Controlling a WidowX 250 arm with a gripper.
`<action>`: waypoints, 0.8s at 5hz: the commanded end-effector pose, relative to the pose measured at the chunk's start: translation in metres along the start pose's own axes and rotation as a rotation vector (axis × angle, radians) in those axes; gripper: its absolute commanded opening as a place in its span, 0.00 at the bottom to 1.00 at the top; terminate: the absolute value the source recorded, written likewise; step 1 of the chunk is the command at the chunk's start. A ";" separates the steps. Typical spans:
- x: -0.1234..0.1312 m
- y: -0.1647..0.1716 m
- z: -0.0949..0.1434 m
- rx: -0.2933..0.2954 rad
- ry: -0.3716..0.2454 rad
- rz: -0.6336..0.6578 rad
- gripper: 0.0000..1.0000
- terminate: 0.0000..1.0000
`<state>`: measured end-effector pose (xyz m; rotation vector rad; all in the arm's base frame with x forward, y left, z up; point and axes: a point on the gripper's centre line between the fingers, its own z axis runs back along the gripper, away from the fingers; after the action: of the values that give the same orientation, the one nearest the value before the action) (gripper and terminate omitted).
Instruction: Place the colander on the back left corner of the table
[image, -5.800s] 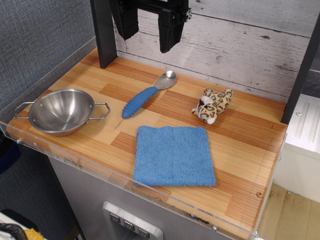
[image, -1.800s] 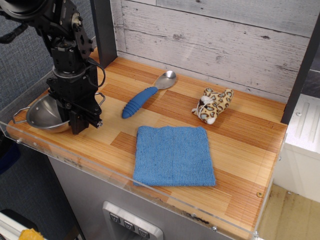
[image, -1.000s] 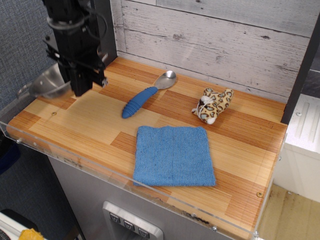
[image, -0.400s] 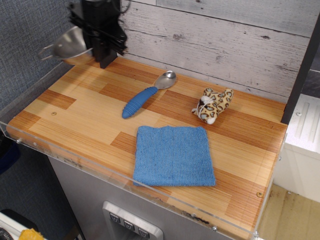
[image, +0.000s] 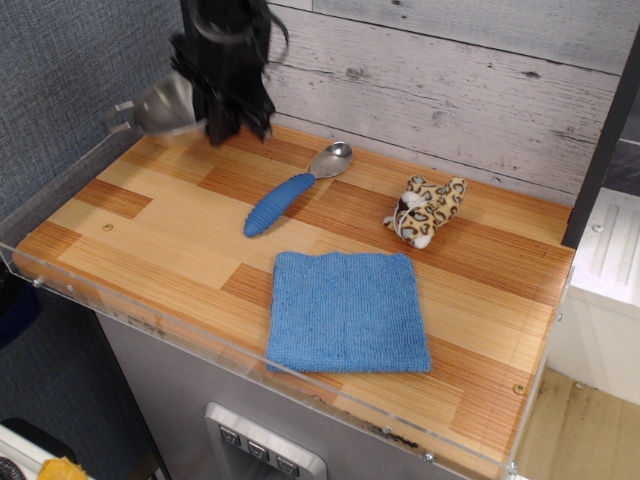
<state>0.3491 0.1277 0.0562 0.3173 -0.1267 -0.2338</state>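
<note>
The colander, a shiny steel bowl with a thin wire handle, hangs tilted above the back left corner of the wooden table. My black gripper is shut on the colander's right rim and holds it off the wood, its fingertips close above the table. The gripper and arm hide the bowl's right side. The left wire handle sticks out past the table's left acrylic rim.
A blue-handled metal spoon lies at the back middle. A spotted plush toy lies to its right. A blue cloth square lies at the front middle. A white plank wall runs behind, and a dark post stands at the right.
I closed on the colander at the front left, lifted it and carried it to the back left corner. Since a moment ago it has shifted slightly right and lower.
</note>
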 end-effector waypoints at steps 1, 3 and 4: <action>0.017 -0.019 -0.011 0.039 0.000 -0.065 0.00 0.00; 0.019 -0.031 -0.023 0.055 0.029 -0.085 0.00 0.00; 0.018 -0.029 -0.023 0.059 0.076 -0.063 1.00 0.00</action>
<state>0.3613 0.1027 0.0131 0.3752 -0.0227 -0.2785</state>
